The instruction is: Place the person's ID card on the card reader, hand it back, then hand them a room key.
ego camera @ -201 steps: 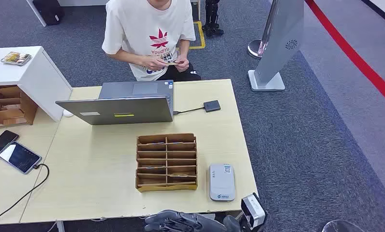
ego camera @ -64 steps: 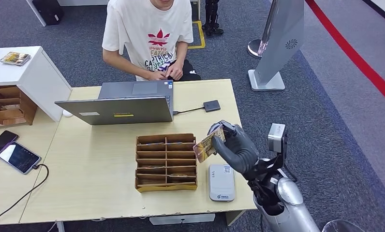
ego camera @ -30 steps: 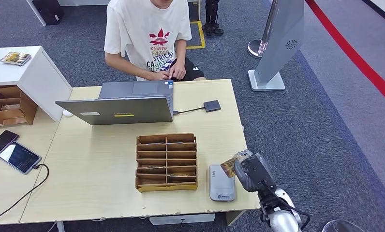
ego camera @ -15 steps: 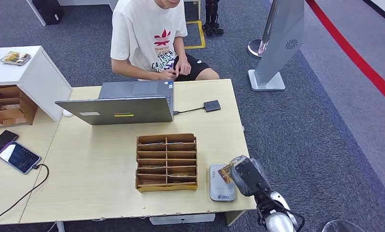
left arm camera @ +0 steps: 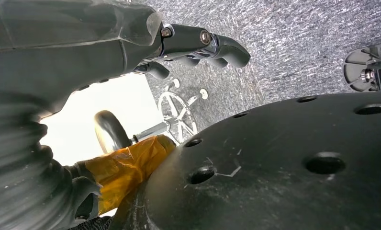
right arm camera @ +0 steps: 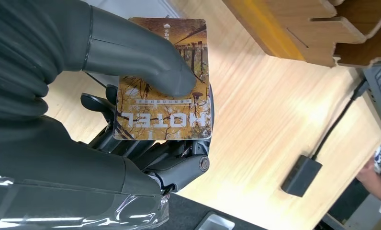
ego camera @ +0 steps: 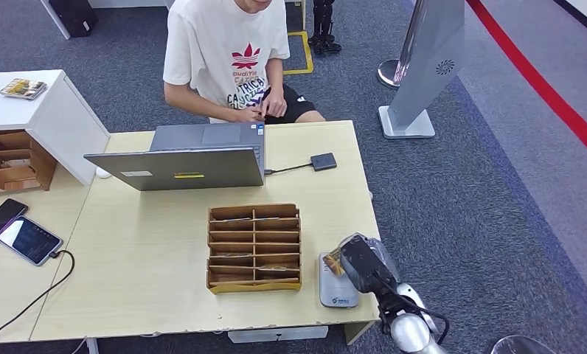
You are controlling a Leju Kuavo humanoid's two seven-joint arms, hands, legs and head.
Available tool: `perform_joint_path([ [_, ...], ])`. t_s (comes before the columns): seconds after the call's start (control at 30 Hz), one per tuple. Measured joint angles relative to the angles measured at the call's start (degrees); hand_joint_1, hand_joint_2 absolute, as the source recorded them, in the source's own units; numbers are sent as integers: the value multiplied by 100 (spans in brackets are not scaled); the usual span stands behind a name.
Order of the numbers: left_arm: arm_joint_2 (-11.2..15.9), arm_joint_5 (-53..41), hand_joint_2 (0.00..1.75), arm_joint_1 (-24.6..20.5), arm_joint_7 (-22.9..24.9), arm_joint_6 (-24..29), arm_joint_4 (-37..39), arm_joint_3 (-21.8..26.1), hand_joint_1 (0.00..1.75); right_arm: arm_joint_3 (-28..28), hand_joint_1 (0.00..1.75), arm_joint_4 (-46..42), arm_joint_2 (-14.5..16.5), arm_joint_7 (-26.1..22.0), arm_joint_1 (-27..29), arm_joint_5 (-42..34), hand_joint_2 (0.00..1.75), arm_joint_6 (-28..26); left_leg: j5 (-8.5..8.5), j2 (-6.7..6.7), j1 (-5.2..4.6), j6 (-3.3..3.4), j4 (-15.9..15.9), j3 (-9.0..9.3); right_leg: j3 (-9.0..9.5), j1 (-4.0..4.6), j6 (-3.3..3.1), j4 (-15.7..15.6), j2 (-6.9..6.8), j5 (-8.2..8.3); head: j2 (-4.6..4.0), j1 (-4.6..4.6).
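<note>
Now the right hand (ego camera: 358, 262) has come lower and further in over the table's near right corner than half a second ago, and sits just above the card reader (ego camera: 336, 289), a pale slab lying beside the wooden slotted box (ego camera: 254, 247). The hand holds the card (right arm camera: 163, 81), the thumb pressing it flat against the fingers (right arm camera: 145, 143); the right wrist view shows a yellowish picture and the word HOTEL printed on it. From above, the card (ego camera: 333, 260) overlaps the reader's far end, though whether it touches the reader cannot be told. Two seconds ago the hand was raised higher over the table, so this looks like the last part of bringing the card down to be read. The left hand (left arm camera: 198, 45) hangs by the robot's side with fingers open and nothing in them. Across the table (ego camera: 143, 258) the person (ego camera: 228, 55) sits behind a laptop (ego camera: 180, 166), hands together, waiting.
</note>
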Motion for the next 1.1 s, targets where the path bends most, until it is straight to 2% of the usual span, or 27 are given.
perform_joint_path([
  [1.1, 9, 70, 175, -1, 14, -5, 0, -11, 0, 69, 175, 676, 47, 234, -97, 649, 175, -3, 0, 2, 0, 0, 0, 12, 8, 0, 0, 0, 2, 0, 0, 0],
])
